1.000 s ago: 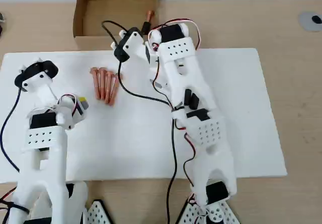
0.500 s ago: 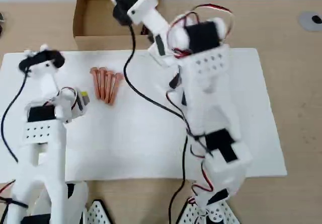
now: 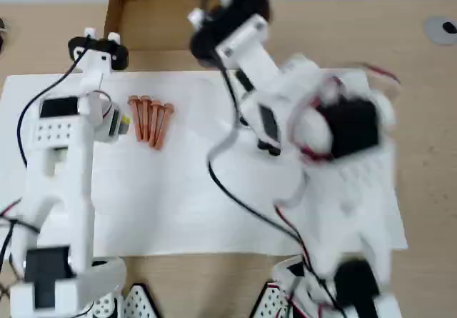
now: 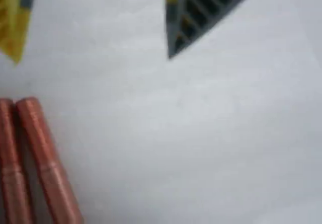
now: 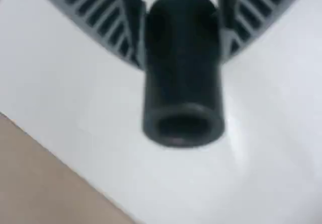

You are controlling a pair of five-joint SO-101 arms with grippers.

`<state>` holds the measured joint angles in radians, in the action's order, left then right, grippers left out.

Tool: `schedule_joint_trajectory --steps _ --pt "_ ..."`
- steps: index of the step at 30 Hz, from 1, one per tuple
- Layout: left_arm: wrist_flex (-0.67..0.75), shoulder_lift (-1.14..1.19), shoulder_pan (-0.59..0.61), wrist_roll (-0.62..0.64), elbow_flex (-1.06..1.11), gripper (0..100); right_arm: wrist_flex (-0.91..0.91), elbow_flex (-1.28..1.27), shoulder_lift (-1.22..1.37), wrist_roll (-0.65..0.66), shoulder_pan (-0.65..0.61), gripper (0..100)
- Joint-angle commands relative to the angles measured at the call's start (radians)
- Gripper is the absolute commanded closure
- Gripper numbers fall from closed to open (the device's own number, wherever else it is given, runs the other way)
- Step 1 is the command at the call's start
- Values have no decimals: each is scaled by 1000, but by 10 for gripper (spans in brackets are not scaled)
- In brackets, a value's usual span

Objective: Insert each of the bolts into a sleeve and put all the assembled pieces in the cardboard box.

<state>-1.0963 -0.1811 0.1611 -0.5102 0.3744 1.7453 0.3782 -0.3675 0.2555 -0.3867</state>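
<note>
Sleeve [image 5: 182, 68], black and hollow, sits clamped between the right gripper [image 5: 182, 48]'s ribbed fingers [image 5: 100, 17], its open end over the white mat [image 5: 261, 133] near the table [image 5: 40, 183] edge. The right wrist view makes that grip plain; the high view places the arm by the box [image 3: 111, 25]. Four copper bolts [image 3: 150, 120] lie side by side on the mat. The left gripper [image 4: 93, 48] hangs just beside them, jaws wide and empty, with two bolts [image 4: 45, 158] in its wrist view.

Wht mat [image 3: 178, 204] on wood tbl [image 3: 421, 118], grey disc [image 3: 440, 29]
</note>
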Motion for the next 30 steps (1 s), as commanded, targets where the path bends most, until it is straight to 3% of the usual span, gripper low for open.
schedule_joint_trajectory --steps 1,7,11,21,30 --pt "-14 124 -29 52 -124 793 -83 -185 -257 -2 15 987" --pt "-14 222 -60 374 -196 794 -259 -570 -564 146 15 987" --pt "43 225 -57 532 -198 794 -345 -748 -697 150 15 987" --pt "164 334 -60 608 -218 794 -359 -826 -765 149 54 988" --pt "38 602 -60 603 -489 794 -331 -826 -766 150 87 988"
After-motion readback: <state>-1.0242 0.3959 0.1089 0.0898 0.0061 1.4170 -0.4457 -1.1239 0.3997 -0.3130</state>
